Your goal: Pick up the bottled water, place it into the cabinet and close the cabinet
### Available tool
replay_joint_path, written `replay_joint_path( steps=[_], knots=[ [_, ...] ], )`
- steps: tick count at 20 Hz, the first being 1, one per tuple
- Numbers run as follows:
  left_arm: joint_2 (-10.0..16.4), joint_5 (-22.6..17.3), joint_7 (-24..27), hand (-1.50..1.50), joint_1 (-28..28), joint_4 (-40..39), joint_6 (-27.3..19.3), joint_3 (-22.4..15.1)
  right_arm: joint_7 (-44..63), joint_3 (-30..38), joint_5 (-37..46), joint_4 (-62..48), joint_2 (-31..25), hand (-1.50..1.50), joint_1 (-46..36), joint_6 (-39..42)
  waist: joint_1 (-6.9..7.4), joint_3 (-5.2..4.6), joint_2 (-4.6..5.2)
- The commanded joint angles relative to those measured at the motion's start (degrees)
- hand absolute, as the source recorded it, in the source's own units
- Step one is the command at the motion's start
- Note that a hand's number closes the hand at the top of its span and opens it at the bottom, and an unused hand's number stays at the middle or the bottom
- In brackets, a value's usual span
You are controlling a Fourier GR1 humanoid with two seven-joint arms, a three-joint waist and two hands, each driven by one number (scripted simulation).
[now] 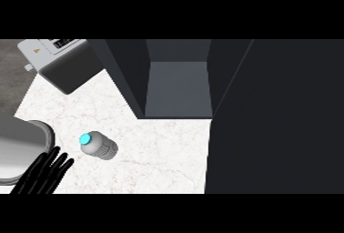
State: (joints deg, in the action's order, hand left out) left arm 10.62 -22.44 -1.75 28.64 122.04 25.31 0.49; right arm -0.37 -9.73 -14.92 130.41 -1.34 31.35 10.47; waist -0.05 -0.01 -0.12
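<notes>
Currently: bottled water (98, 145) is on the white marble counter (154, 154), left of centre in the frame. It's seen almost straight from above, with its cyan cap (85, 138) toward the upper left and its clear ribbed body toward the lower right. Nothing touches it

Left hand (42, 176) is at the lower left corner. Its black fingers are straight and spread, pointing up-frame, and it's released with nothing in it. The fingertips (67, 160) end just below-left of the bottle with a small gap, so no contact. The hand partly overlaps the right end of a large grey rounded object, which runs off the left edge

Cabinet (128, 73) is at upper centre, dark grey and open. Its inner shelf (178, 88) is visible with nothing on it. The bottle is well apart from the opening, down and to the left. A broad dark panel (275, 118) covers the right third of the frame, next to the opening; can't tell whether it's the door or a side wall

Grey appliance (64, 66) with a pale top sits in the upper left corner, on the counter beside the cabinet's left wall
</notes>
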Motion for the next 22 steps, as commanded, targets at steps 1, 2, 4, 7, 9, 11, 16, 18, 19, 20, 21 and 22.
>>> replay_joint_path(
  steps=[1,2,4,7,9,11,16,18,19,20,21,22],
  knots=[
    [-2.9,3.9,5.0,-1.50,3.1,-2.1,2.4,-0.7,-0.8,-0.1,0.7,-2.1,1.0,-1.50,-1.1,-0.8,0.22,0.00,0.01],
    [0.6,-2.4,1.3,-1.50,-0.9,-2.8,1.5,5.4,1.0,-1.8,1.0,1.9,0.6,-1.50,0.9,-1.0,-0.02,0.00,0.03],
    [0.3,-2.2,2.7,-1.50,-3.8,-8.3,2.4,6.5,-4.1,-3.5,3.2,0.2,1.3,-1.50,3.4,0.0,-0.29,-0.01,0.03],
    [0.9,-3.8,0.9,-1.50,-4.2,-6.9,1.4,9.5,-2.8,-2.2,3.1,-1.0,0.4,-1.50,1.3,0.3,-0.05,0.01,0.04],
    [-0.7,1.6,0.9,-1.50,-10.4,-11.3,-0.9,7.1,-4.9,-3.2,4.0,-1.7,0.5,-1.50,2.8,1.2,-0.38,0.01,0.06],
    [0.0,2.6,5.0,-1.50,-8.6,-14.9,3.5,8.5,-6.0,-3.3,4.1,-1.1,0.4,-1.50,4.5,1.3,-0.21,0.00,0.03],
    [2.0,6.6,9.3,-1.50,-18.8,-27.5,3.1,12.3,-1.9,-1.3,1.7,-1.0,-0.5,-1.50,-0.1,0.3,-0.38,-0.02,0.17],
    [2.5,6.5,7.6,-1.50,-18.2,-25.7,3.6,12.2,-4.9,-2.9,3.3,-1.6,-0.4,-1.50,3.0,1.3,-0.30,0.00,0.08],
    [1.2,9.5,9.3,-1.50,-17.3,-26.5,3.2,10.9,-6.9,-3.2,2.3,-1.6,-0.9,-1.50,5.5,3.0,-0.35,0.01,0.05],
    [2.9,8.7,12.0,-1.50,-19.6,-31.9,5.6,12.7,-7.2,-2.4,3.0,-1.9,-0.6,-1.50,3.9,2.2,-0.38,-0.01,0.08],
    [1.4,11.0,11.2,-1.50,-19.2,-30.7,4.2,10.7,-8.7,-4.8,4.7,-2.5,-0.4,-1.50,5.9,3.0,-0.38,0.00,0.05],
    [1.9,12.0,14.6,-1.50,-20.7,-35.8,4.8,11.9,-6.3,-4.8,3.1,2.2,-0.9,-1.50,8.2,2.3,-0.56,-0.02,0.07]
  ],
)
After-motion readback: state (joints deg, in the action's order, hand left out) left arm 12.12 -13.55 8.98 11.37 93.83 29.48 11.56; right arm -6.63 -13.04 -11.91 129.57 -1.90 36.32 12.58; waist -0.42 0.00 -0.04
